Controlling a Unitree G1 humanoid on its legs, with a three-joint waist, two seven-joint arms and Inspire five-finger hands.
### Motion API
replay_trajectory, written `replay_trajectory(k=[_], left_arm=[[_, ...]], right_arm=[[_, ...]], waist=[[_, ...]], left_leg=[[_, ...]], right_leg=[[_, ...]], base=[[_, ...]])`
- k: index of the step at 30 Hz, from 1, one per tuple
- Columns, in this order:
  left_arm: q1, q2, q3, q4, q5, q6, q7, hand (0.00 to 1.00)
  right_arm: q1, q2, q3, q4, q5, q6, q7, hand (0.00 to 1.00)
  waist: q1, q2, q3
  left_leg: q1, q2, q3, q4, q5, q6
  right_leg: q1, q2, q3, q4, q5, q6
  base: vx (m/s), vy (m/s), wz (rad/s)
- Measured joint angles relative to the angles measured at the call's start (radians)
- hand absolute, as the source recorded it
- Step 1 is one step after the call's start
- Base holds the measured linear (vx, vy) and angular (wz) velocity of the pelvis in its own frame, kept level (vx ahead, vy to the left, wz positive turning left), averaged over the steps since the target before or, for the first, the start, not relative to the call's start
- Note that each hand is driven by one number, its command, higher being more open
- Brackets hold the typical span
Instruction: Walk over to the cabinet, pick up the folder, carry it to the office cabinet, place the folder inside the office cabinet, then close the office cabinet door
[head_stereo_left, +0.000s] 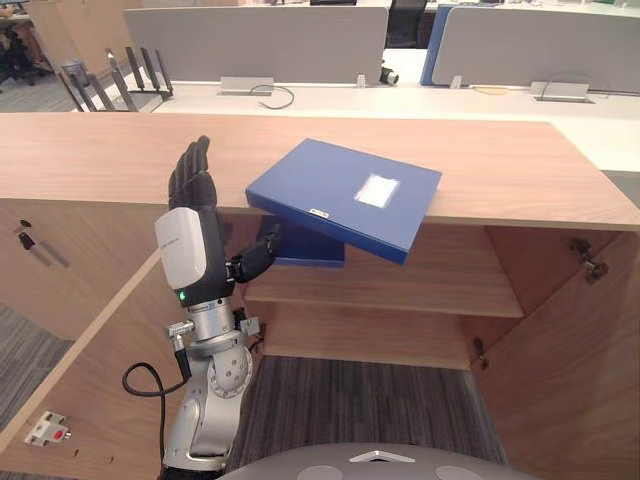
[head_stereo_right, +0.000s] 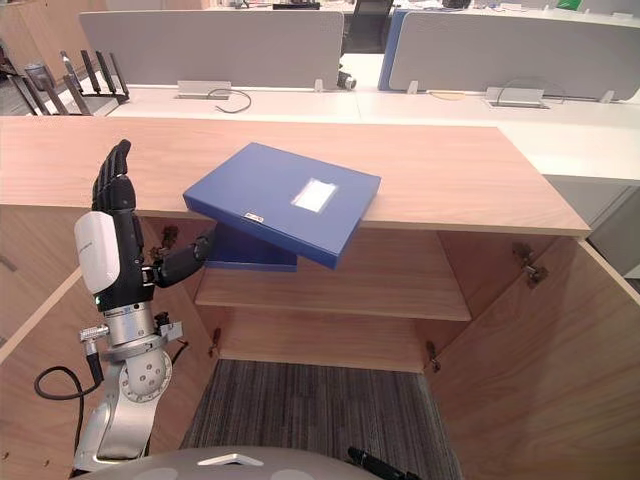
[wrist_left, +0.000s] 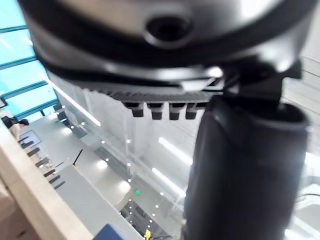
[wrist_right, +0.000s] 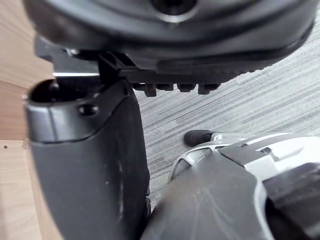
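A blue folder with a white label lies on the wooden cabinet top, tilted, with one corner hanging over the front edge. Left of it my left hand is raised with its fingers straight up and open. Its thumb reaches sideways under the overhanging folder, towards a darker blue folder that lies on the upper shelf. I cannot tell whether the thumb touches either one. My right hand hangs low over the grey carpet with its fingers relaxed and nothing in them.
Both cabinet doors stand open: the left door beside my left arm, the right door at the far side. Behind the cabinet runs a white desk with grey dividers and a black file rack.
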Motion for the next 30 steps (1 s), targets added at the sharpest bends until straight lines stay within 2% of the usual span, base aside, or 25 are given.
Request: replay_trajectory(k=[11,18,22,23,30], left_arm=[[-0.075,0.095,-0.153,0.005,0.041,-0.059,-0.071,1.00],[-0.096,0.197,-0.225,0.117,0.041,-0.083,-0.104,1.00],[-0.108,0.220,-0.250,0.121,0.046,-0.085,-0.116,1.00],[-0.182,0.241,-0.298,0.160,0.066,-0.092,-0.141,1.00],[-0.192,0.270,-0.317,0.191,0.082,-0.106,-0.157,1.00]], right_arm=[[-0.002,-0.007,0.002,-0.001,0.000,-0.003,0.004,1.00],[0.000,-0.010,0.019,-0.002,0.000,-0.002,0.004,1.00],[-0.003,-0.008,0.019,-0.005,0.000,-0.002,0.004,1.00],[-0.006,-0.008,0.019,-0.011,-0.001,-0.001,0.004,1.00],[-0.021,0.006,0.019,-0.011,0.000,0.000,0.006,1.00]], waist=[[-0.004,0.003,-0.003],[-0.014,0.001,-0.021],[-0.030,-0.005,-0.016],[-0.035,-0.010,-0.013],[-0.056,-0.029,0.004]], left_leg=[[0.001,0.007,0.006,0.012,-0.003,-0.004],[0.012,0.003,0.011,-0.004,0.001,-0.003],[0.025,-0.001,0.016,-0.022,0.007,-0.003],[0.029,-0.013,0.016,-0.032,0.009,-0.001],[0.040,-0.023,0.026,-0.040,0.008,0.003]], right_leg=[[0.000,0.007,0.006,0.000,0.000,-0.002],[0.000,0.006,0.013,-0.005,0.003,-0.001],[0.001,0.006,0.017,-0.006,0.004,-0.001],[0.000,-0.004,0.016,-0.007,0.007,0.005],[0.001,-0.011,0.025,-0.008,0.010,0.009]], base=[[0.00,0.001,0.00],[-0.01,0.009,-0.03],[0.00,0.019,-0.02],[-0.01,0.072,-0.03],[-0.01,0.022,-0.03]])
